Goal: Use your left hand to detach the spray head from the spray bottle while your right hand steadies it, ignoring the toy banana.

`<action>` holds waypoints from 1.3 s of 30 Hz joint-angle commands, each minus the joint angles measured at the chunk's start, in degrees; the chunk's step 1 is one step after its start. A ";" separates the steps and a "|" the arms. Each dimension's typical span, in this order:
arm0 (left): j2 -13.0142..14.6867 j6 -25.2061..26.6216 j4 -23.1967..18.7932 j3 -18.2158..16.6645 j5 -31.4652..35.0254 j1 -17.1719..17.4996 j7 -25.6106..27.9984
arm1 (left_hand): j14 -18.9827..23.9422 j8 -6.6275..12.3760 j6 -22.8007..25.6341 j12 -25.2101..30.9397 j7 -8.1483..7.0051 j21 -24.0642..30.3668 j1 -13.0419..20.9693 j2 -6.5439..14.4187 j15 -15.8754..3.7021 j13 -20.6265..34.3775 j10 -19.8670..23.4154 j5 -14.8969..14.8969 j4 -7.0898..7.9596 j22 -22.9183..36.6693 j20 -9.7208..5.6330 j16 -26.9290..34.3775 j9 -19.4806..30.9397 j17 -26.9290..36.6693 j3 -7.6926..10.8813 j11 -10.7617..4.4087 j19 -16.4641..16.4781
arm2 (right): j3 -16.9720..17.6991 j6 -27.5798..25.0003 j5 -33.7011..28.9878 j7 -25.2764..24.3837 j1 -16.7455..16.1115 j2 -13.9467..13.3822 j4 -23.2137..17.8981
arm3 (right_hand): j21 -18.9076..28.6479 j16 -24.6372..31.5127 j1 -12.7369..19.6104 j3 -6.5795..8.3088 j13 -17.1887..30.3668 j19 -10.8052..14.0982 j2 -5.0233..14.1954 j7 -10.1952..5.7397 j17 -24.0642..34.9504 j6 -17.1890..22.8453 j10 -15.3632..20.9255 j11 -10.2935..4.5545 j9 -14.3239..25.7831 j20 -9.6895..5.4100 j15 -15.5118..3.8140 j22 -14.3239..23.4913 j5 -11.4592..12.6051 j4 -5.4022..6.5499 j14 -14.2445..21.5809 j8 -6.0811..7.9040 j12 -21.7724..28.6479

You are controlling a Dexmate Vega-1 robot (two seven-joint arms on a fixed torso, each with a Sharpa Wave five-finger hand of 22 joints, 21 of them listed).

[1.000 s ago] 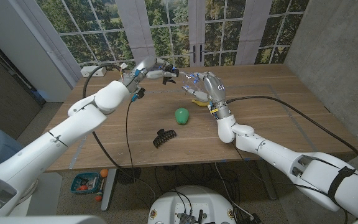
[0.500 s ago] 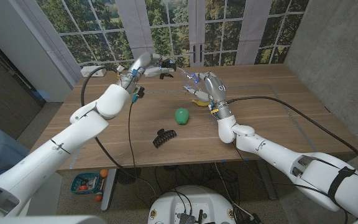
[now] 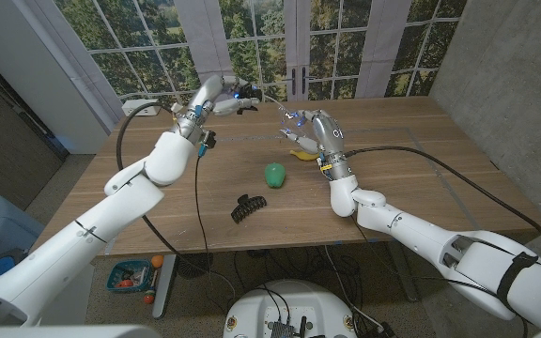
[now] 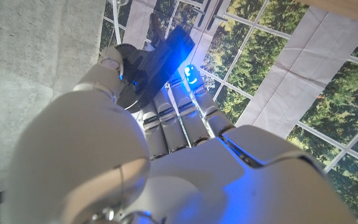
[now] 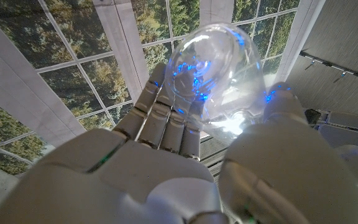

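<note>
The clear, rounded plastic spray bottle (image 5: 219,74) sits in the grip of the right hand (image 3: 314,131), raised above the middle of the wooden table (image 3: 411,160). In the right wrist view its long axis runs along the fingers, rounded end pointing away from the wrist; the head view hides most of it behind the fingers. The black spray head (image 4: 157,59) is off the bottle, held between thumb and fingers of the left hand (image 3: 216,101), lifted over the table's far side, well apart from the right hand. Its flat dark body points outward past the fingertips. Under the right hand lies the yellow toy banana (image 3: 300,154). Nearer the robot lie a green rounded toy (image 3: 274,175) and, closer still, a black claw hair clip (image 3: 247,207).
</note>
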 commanded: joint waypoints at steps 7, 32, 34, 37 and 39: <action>-4.70 -2.00 -0.25 -1.67 10.49 4.03 11.56 | 0.05 0.14 1.11 -0.37 -1.78 0.17 7.15 6.99 -8.89 4.85 6.31 0.08 1.49 0.20 -1.70 0.07 5.08 0.72 1.21 -6.78 0.81 | 2.77 0.63 7.76 4.28 -1.98 -0.02 -1.80 | 0.98 -0.29 12.03 0.22 0.17 0.11 11.94 -11.89 0.58 12.85 9.21 -8.88 0.23 -8.62 -6.68 -0.03 0.47 0.12 0.70 0.36 -0.21; -8.67 8.30 -0.85 -0.31 22.19 5.79 18.74 | 1.18 0.71 3.53 -0.60 -2.75 0.52 7.01 6.48 -8.90 3.93 8.76 0.03 1.60 0.20 -2.91 0.74 4.81 1.45 0.27 -6.95 1.64 | 11.95 -6.75 24.73 21.60 -9.25 -0.75 -13.72 | 2.06 -2.74 11.16 0.00 -2.17 -0.85 11.73 -11.83 -0.29 12.74 8.20 -8.76 -1.23 -5.04 -6.02 -0.44 -0.47 0.52 -1.09 -0.66 -2.84; -8.67 9.29 -1.01 -0.21 22.56 5.90 18.77 | 1.21 0.70 3.56 -0.67 -2.75 0.54 7.02 6.48 -8.90 3.84 8.79 0.03 1.60 0.20 -3.05 0.74 4.80 1.45 0.24 -6.95 1.70 | 12.59 -7.51 25.77 22.51 -9.75 -0.82 -14.55 | 2.04 -3.13 11.05 0.02 -2.26 -1.22 11.75 -11.97 -0.56 12.74 7.02 -8.56 -1.38 -4.85 -5.93 -0.51 -0.62 0.55 -1.50 -0.75 -3.47; -8.65 11.08 -1.32 -0.03 23.31 6.15 18.90 | 1.30 0.68 3.66 -0.60 -2.65 0.59 7.06 6.44 -8.90 3.86 9.15 0.04 1.58 0.20 -3.25 0.75 4.75 1.47 0.16 -6.96 1.81 | 13.31 -9.33 26.60 23.68 -10.52 -1.24 -16.24 | 2.05 -3.51 10.99 0.04 -2.27 -1.44 11.73 -12.08 -0.81 12.91 6.20 -8.59 -1.52 -4.44 -5.89 -0.57 -0.76 0.54 -1.99 -0.79 -3.92; -8.64 12.49 -1.71 0.07 23.69 6.36 18.78 | 1.33 0.69 3.78 -0.71 -2.62 0.60 7.08 6.41 -8.90 3.74 9.15 0.03 1.56 0.20 -3.30 0.75 4.72 1.47 0.12 -6.95 1.79 | 13.61 -10.35 26.56 23.79 -10.96 -1.51 -17.18 | 2.02 -4.05 10.82 -0.02 -2.53 -1.83 11.52 -12.18 -1.15 12.94 5.12 -8.65 -1.67 -4.15 -5.71 -0.63 -0.95 0.52 -2.83 -0.90 -4.67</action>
